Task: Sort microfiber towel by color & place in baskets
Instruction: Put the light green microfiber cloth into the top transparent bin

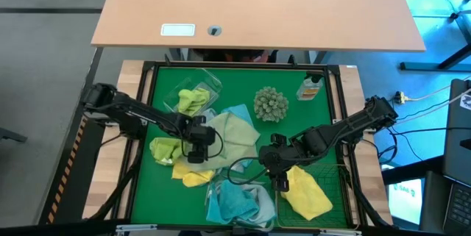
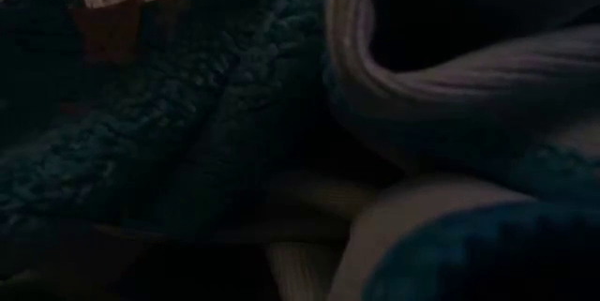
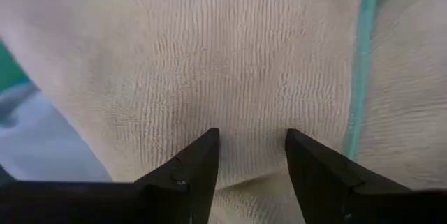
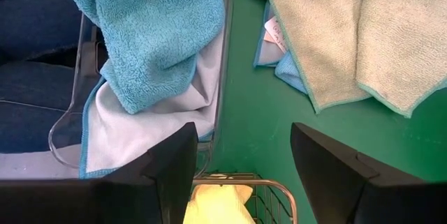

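My left gripper (image 1: 197,148) (image 3: 249,140) is open and points down onto a pale green towel with a teal border (image 1: 235,134) (image 3: 244,63), which lies flat at the mat's middle. My right gripper (image 1: 278,173) (image 4: 244,147) is open over bare mat between a clear tub (image 4: 223,77) of teal towels (image 1: 235,201) (image 4: 150,28) and the wire basket (image 1: 342,184) holding a yellow towel (image 1: 307,195) (image 4: 216,203). A lime towel (image 1: 165,149) and a yellow towel (image 1: 193,176) lie near my left gripper. A second clear tub (image 1: 213,81) holds a lime towel (image 1: 193,100). My left gripper comes from above, pointing down, at the pale green towel's flat middle (image 3: 248,112). Its open fingertips (image 3: 208,140) stand at the cloth's surface; whether they touch it I cannot tell.
A grey-green spiky ball (image 1: 271,104) and a small bottle with an orange label (image 1: 310,87) stand on the far part of the mat. A wooden desk (image 1: 257,8) lies beyond the far edge. Teal cloth (image 2: 187,123) fills the low view close up.
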Controlling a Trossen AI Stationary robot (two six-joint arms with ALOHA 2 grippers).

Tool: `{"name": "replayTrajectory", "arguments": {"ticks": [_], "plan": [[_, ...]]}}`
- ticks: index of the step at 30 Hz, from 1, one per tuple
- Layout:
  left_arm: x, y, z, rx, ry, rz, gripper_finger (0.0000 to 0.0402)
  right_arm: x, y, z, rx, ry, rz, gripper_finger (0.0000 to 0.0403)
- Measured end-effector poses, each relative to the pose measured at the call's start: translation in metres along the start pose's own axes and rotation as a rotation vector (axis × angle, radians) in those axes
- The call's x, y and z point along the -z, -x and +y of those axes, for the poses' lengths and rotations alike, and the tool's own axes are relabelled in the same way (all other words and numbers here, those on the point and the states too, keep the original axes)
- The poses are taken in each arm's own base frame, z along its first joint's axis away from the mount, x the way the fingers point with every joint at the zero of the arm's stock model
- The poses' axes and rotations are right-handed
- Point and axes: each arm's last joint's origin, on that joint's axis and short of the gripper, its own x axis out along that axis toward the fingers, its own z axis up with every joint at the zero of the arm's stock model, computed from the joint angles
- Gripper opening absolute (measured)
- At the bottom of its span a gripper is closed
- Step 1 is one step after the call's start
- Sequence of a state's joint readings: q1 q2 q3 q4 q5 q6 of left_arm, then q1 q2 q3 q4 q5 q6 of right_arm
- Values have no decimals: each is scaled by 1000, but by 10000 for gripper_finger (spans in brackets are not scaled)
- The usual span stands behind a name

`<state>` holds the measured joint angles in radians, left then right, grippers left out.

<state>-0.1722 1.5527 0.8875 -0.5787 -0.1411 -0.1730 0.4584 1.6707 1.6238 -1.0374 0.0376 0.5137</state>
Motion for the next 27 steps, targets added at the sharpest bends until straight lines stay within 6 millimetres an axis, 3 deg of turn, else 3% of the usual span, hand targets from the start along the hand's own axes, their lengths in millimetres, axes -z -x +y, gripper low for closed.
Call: {"name": "replayTrajectory", "arguments": {"ticks": [7, 13, 27], "plan": [[3, -22, -3, -16, -12, 82, 165, 0, 0, 0, 0, 0, 0, 230], [3, -25, -3, -23, -14, 93, 152, 0, 0, 0, 0, 0, 0, 230], [1, -9, -1, -6, 26, 38, 8, 0, 0, 0, -1, 0, -1, 230]]}}
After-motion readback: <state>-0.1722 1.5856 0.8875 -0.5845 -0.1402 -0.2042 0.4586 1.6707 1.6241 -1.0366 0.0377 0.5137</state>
